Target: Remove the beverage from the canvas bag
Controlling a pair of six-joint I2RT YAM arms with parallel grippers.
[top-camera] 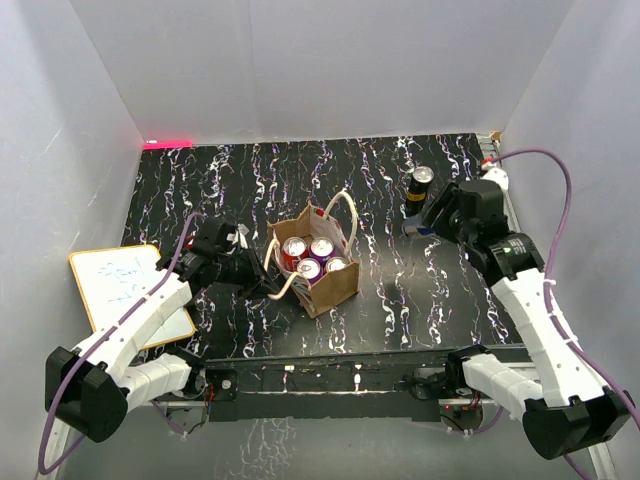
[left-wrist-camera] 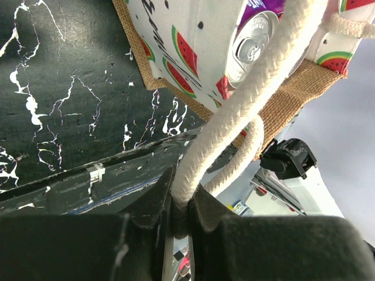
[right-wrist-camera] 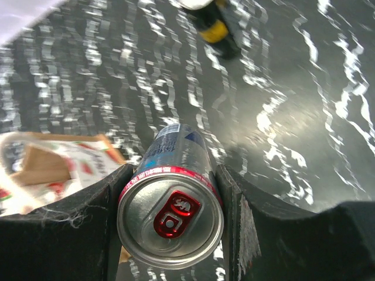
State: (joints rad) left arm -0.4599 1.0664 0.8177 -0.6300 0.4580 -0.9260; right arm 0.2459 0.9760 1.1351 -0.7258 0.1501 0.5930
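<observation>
The canvas bag [top-camera: 338, 285] stands upright near the middle of the dark marbled counter [top-camera: 420, 300], its mouth open, and I can count four can tops [top-camera: 311, 258] packed together inside it. From the left wrist view the lining shows a watermelon print. The left end effector [left-wrist-camera: 183, 202] is pinched tight on one of the bag's cream rope handles [left-wrist-camera: 258, 88], the cord running straight up out of the closed fingers toward the bag's rim. Over on the far right side of the counter, well apart from the bag, the right end effector [right-wrist-camera: 171, 199] is clamped around a silver beverage can [right-wrist-camera: 170, 219] with a red pull tab, one finger pressed against each side of it and the can's top facing the wrist camera. Whether that can rests on the counter or hangs just above it, I cannot tell. Just beyond it a black can with a yellow band [top-camera: 420, 183] stands on its own. A white board [top-camera: 120, 285] with blue scribbles lies at the left edge of the counter, beside the left arm.
</observation>
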